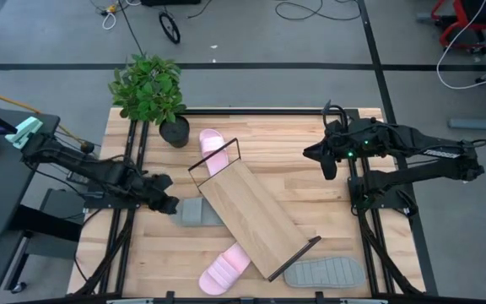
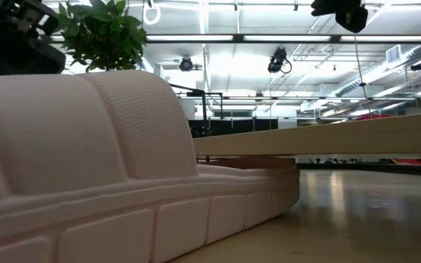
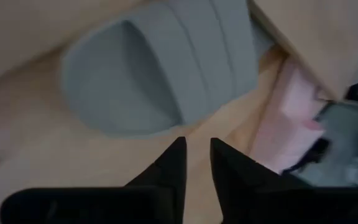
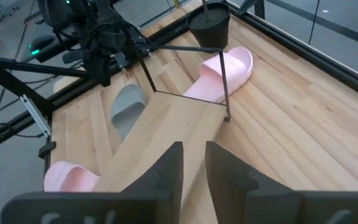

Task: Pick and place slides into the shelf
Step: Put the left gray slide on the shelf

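No slides lay on the shelf (image 1: 251, 215) yet. My left gripper (image 1: 165, 203), fingers almost together and empty, hovered near a grey slide (image 1: 194, 212).

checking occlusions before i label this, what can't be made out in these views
- High view: the grey slide by the left end effector is partly hidden under the shelf.
- High view: the pink slide near the plant is partly covered by the shelf's wire frame end.
- Low view: a pink slide fills the foreground, hiding the other slides.
- Left wrist view: blurred; the pink slide shows no detail.
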{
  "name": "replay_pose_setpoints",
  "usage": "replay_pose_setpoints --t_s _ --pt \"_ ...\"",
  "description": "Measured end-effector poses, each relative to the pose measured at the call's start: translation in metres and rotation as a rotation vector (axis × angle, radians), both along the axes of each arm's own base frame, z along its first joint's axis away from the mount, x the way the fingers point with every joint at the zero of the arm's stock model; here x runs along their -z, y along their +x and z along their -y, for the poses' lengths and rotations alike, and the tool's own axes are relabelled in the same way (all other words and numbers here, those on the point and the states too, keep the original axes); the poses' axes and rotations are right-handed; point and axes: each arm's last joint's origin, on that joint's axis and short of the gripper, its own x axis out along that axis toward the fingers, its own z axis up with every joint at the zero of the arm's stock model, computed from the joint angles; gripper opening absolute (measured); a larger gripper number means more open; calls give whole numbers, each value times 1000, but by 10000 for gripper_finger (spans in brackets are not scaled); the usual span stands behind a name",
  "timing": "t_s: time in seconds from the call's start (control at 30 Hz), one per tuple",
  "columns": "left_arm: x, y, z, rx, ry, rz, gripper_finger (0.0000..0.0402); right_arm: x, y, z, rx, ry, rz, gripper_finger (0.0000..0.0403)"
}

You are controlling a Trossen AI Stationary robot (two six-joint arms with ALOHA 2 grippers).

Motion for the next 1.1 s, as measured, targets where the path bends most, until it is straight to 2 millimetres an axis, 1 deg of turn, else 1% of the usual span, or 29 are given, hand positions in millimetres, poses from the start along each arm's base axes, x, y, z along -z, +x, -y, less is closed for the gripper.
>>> replay_pose_setpoints --t_s 0.1,0.23,0.33,0.5,0.63,0.87,1.1 --pt "7 3 3 -18 -56 56 114 0 0 0 4 -2 -4 92" --pt "15 3 4 -24 -75 61 157 0 0 0 9 -5 -4 107" --pt "20 1 3 -23 -66 47 190 0 0 0 9 -5 -4 118" --pt "25 0 1 -73 -14 50 244 0 0 0 10 -5 -4 130" --pt "27 0 0 -87 5 49 278 0 0 0 14 2 -3 136" --pt "27 -1 -2 -127 52 58 311 0 0 1 43 -12 -4 138" --pt "27 0 -2 -136 49 61 311 1 1 1 50 1 -5 139"
